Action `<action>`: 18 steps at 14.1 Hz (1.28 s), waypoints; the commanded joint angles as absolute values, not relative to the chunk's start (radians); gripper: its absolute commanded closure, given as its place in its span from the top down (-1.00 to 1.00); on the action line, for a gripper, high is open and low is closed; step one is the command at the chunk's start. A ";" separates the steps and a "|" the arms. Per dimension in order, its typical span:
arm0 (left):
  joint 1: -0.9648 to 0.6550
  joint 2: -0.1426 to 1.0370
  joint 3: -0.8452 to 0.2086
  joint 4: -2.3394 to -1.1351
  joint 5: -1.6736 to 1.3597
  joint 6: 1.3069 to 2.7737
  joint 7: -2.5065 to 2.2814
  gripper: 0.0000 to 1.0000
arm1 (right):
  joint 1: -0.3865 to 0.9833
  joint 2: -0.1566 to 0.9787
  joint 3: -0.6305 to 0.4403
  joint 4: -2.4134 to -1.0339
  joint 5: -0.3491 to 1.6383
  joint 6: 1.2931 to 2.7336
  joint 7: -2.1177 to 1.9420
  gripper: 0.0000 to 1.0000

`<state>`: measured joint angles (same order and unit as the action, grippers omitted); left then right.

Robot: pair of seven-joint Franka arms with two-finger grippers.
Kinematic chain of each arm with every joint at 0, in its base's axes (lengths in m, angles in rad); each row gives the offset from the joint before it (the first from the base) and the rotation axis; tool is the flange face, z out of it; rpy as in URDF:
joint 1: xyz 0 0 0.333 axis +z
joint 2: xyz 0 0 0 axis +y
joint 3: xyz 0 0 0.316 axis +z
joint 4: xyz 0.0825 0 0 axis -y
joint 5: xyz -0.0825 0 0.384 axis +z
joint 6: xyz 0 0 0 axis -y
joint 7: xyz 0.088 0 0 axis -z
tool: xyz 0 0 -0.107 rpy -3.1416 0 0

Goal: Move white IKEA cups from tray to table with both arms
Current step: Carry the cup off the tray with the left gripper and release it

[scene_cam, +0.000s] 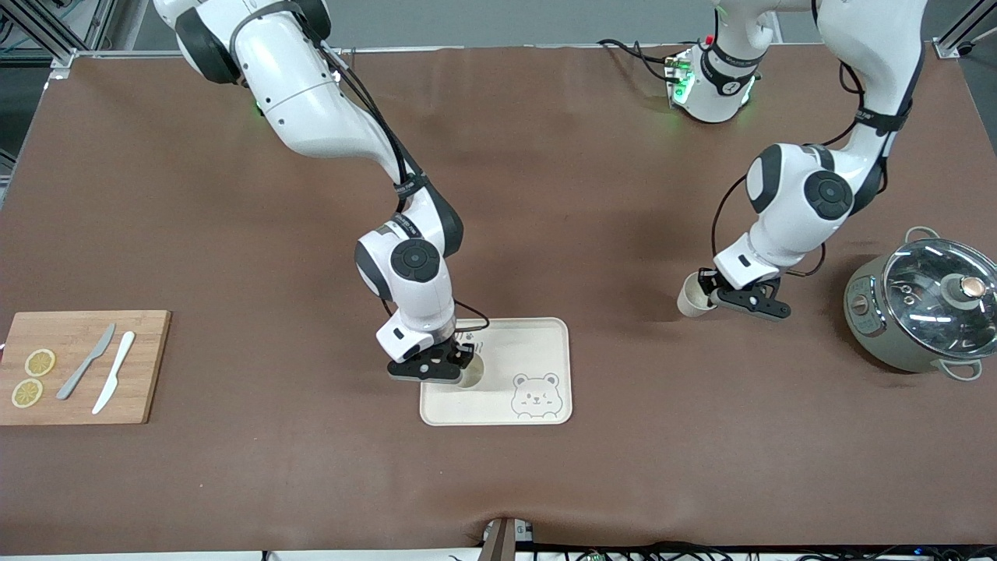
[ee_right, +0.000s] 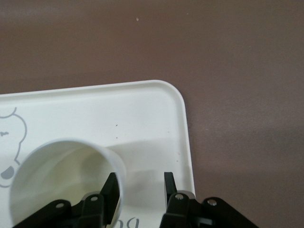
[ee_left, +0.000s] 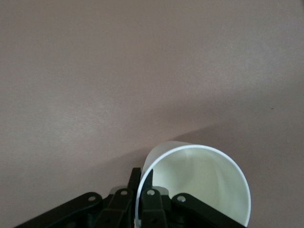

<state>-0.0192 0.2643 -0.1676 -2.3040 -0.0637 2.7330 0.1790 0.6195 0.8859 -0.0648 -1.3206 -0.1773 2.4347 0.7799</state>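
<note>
On the brown table (scene_cam: 545, 195) I log the following. Item one: a cream tray (scene_cam: 537, 343) near the middle, printed with a bear face (scene_cam: 535, 395) at its corner nearer the front camera; my right wrist view shows grey lettering at the tray's edge, partly hidden, of which I can read only something like "Bo". Item two: a white cup (ee_right: 61, 183) standing upright on the tray, at the side toward the right arm's end. My right gripper (scene_cam: 458, 366) sits low at this cup; in the right wrist view its jaws stand apart, one finger (ee_right: 110, 190) inside the cup, the other clear of it over bare tray. Item three: a second white cup (scene_cam: 690, 296), tilted, lifted over bare table between the tray and the pot, its rim pinched by my left gripper (scene_cam: 713, 292); the left wrist view shows the jaws closed narrow across the cup wall (ee_left: 199, 185). Item four: a grey-green pot (scene_cam: 919, 312) with a glass lid, at the left arm's end. Item five: a wooden cutting board (scene_cam: 148, 366) at the right arm's end, carrying two lemon slices (scene_cam: 33, 378), a grey knife (scene_cam: 86, 362) and a white knife (scene_cam: 114, 372).
</note>
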 commanded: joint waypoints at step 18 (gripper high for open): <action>-0.006 0.186 -0.181 -2.265 -0.078 2.541 0.252 1.00 | 0.572 0.789 0.026 -1.283 -0.132 2.234 0.784 -1.00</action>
